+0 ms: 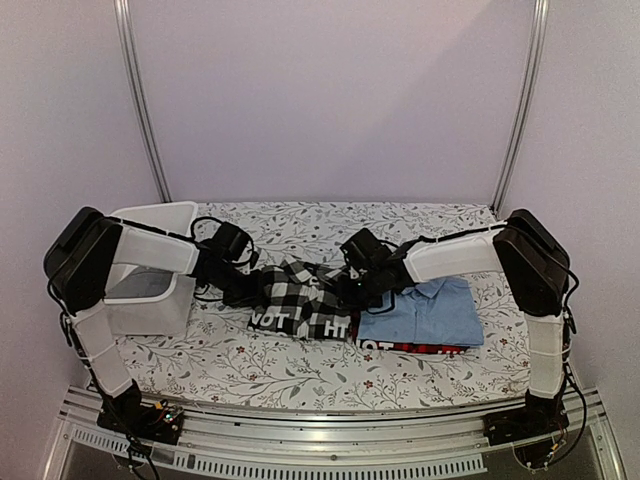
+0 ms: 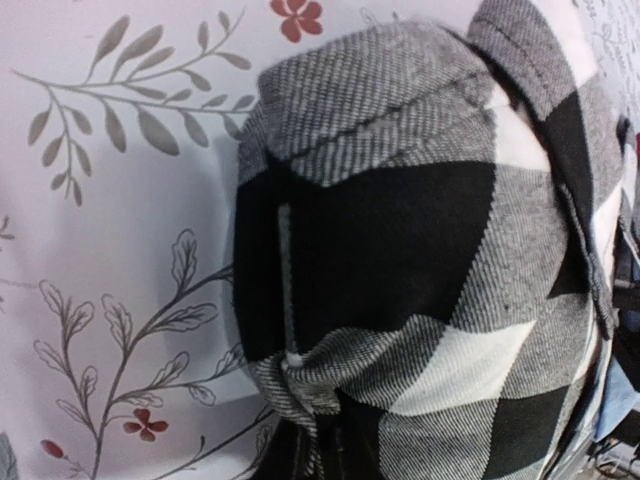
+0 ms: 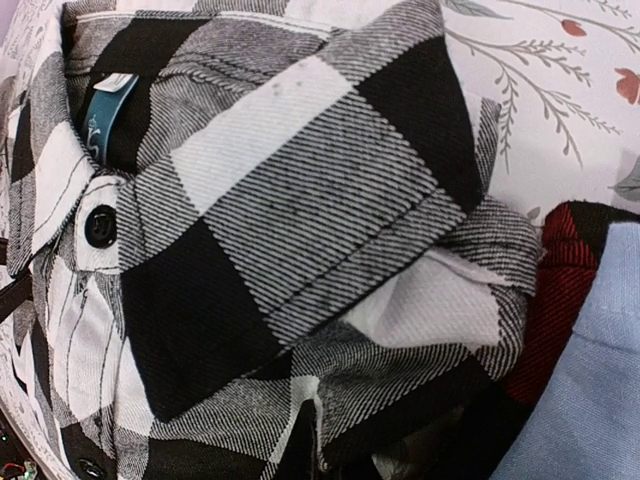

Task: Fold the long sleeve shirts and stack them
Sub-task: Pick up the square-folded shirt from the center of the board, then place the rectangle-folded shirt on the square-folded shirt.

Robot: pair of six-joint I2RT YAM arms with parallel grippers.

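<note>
**Both arms meeting at the checked shirt**

The checked shirt [image 1: 300,300] is lying bunched at mid-table, its lettered black band facing the near edge. We are reaching in from both sides: our left gripper [image 1: 250,290] is sitting at its left edge, our right gripper [image 1: 352,287] at its right. Cloth is filling both wrist views, and the right claw is shut, the left nearly shut. Just right, the blue shirt [image 1: 425,312] is lying folded on the red shirt [image 1: 415,348]. The tub [image 1: 150,300] is standing far left.

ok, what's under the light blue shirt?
A red-and-black shirt; only its near and left edges show beneath the light blue shirt. The rest is covered.
</note>
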